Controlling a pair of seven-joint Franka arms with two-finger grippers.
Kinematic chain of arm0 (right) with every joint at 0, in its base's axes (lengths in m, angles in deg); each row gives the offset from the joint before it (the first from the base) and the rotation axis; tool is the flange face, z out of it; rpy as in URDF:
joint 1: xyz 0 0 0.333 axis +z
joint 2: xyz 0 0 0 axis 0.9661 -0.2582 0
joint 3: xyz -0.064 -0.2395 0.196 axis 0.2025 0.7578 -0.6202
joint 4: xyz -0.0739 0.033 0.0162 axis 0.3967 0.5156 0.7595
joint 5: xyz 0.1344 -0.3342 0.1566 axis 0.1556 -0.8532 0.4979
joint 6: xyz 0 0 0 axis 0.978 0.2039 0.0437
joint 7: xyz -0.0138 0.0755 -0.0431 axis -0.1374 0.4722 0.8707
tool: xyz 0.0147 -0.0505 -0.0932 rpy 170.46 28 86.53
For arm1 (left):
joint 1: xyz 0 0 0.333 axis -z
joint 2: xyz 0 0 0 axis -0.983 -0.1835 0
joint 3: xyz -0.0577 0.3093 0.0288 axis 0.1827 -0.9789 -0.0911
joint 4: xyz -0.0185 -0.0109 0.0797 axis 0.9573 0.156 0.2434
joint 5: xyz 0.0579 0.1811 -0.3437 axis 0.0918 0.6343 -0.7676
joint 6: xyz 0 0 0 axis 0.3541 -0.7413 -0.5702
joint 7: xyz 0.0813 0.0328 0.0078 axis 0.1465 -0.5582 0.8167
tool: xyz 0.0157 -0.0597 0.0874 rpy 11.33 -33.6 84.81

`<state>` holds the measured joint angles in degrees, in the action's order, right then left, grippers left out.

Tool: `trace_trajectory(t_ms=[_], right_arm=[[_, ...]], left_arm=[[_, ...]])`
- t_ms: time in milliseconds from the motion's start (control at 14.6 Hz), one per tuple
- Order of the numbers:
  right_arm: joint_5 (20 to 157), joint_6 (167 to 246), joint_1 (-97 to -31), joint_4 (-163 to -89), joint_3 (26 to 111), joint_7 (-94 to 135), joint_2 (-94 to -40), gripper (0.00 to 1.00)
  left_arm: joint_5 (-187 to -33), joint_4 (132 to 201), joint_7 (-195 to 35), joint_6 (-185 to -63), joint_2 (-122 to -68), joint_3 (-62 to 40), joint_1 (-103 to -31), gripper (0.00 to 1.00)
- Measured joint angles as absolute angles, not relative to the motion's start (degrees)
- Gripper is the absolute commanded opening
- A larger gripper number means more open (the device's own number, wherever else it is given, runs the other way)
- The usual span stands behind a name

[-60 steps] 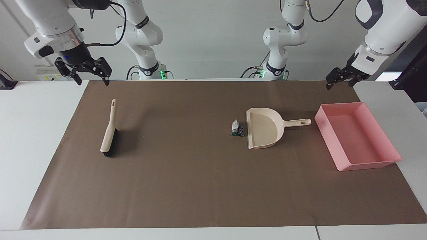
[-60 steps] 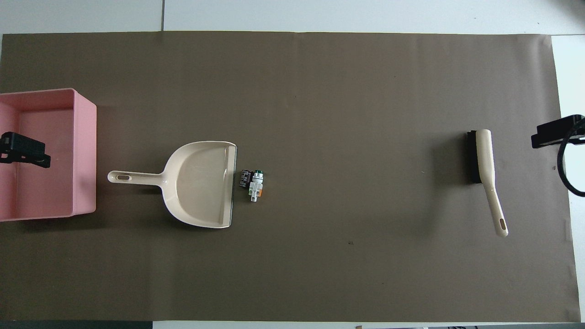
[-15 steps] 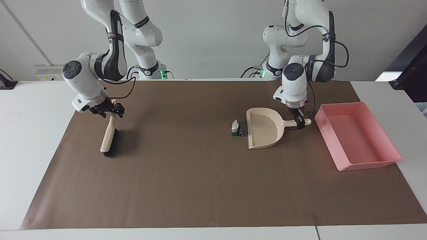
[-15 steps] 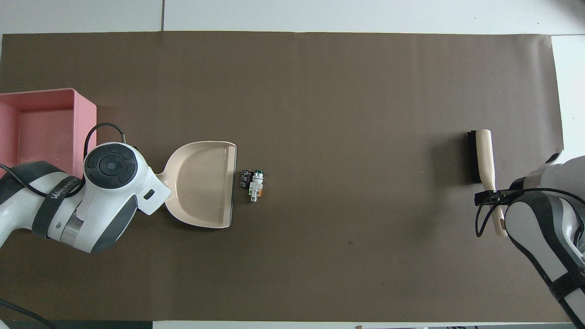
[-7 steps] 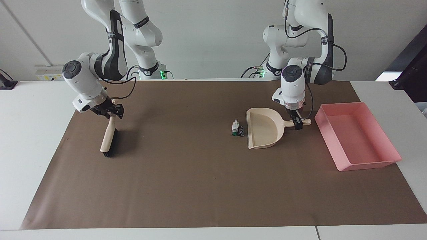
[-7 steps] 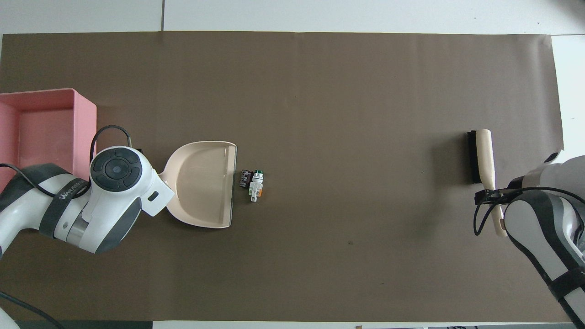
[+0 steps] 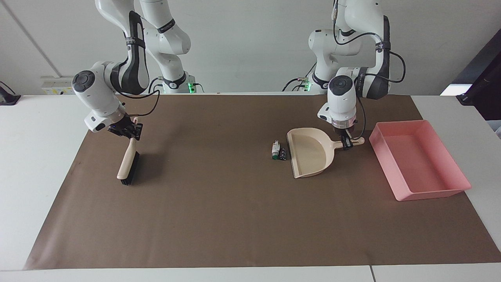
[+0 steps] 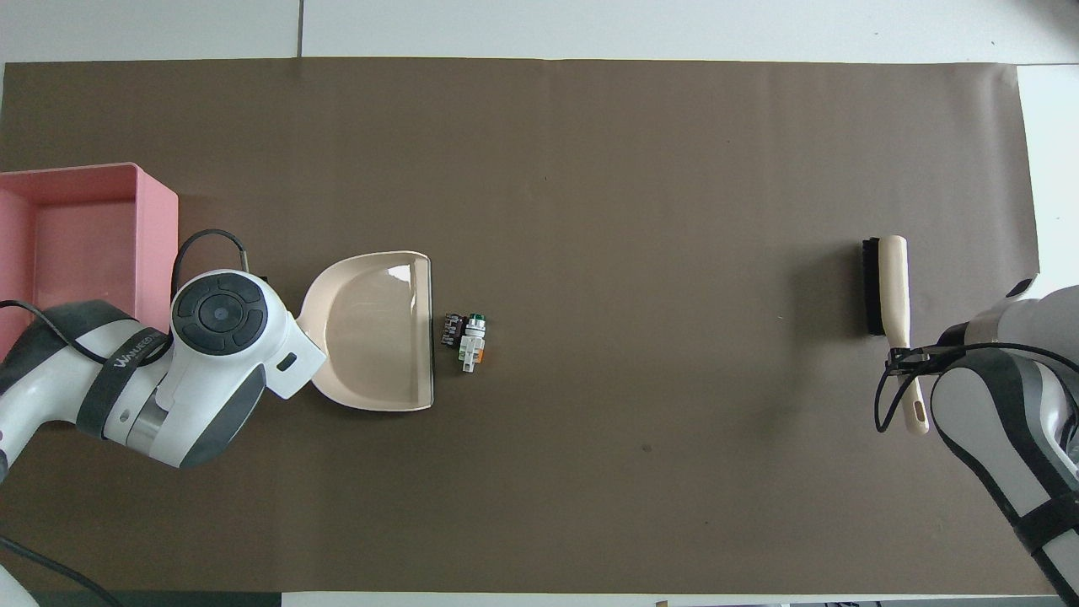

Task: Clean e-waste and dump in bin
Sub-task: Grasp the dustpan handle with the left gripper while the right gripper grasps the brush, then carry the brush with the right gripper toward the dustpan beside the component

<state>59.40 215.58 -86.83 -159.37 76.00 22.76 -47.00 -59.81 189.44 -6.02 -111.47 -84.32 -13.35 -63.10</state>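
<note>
The left gripper [image 7: 346,143], at centre right of the facing view, is clamped on the dustpan [image 7: 311,152] handle, its fingers pinched together around the thin beige bar; in the overhead view the arm's white wrist hides the grip. The dustpan is a beige scoop with a flat open lip, and that lip faces the e-waste [image 7: 278,150], which lies on the mat just beside it, apart by a narrow gap. The e-waste is a small cluster of battery-like cylinders lying close together: one white with a green end and an orange mark, and the others black, clearer in the overhead view [image 8: 466,332] near the frame's centre. The bin [image 7: 419,158], a shallow pink tray with flared walls, sits at the right edge of the facing view, just past the dustpan handle's end. The right gripper [image 7: 131,131], at the left of the facing view, is closed on the upper handle of the brush [image 7: 128,160], a beige brush with black bristles whose bristle end rests low on the brown mat [image 7: 235,219]. In the overhead view the brush [image 8: 892,291] stands at the right edge, well apart from the e-waste.
</note>
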Motion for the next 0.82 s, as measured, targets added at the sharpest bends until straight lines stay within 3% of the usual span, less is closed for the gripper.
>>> trace_trajectory(t_ms=[274, 479, 821], right_arm=[[59.4, 207.6, -84.1, -152.6, 75.1, 17.7, -47.6, 0.00], [59.4, 199.3, -76.2, -145.5, 74.5, 8.4, -49.2, 0.00], [57.0, 198.6, -60.3, -144.0, 74.0, -3.3, -50.8, 0.00]], left_arm=[[-59.7, 185.4, -6.0, -104.2, -84.3, -13.4, -63.0, 0.00], [-57.2, 184.3, -6.1, -103.3, -84.3, -13.4, -61.4, 0.00], [-52.7, 184.7, -6.4, -102.1, -85.2, -13.3, -57.4, 0.00]])
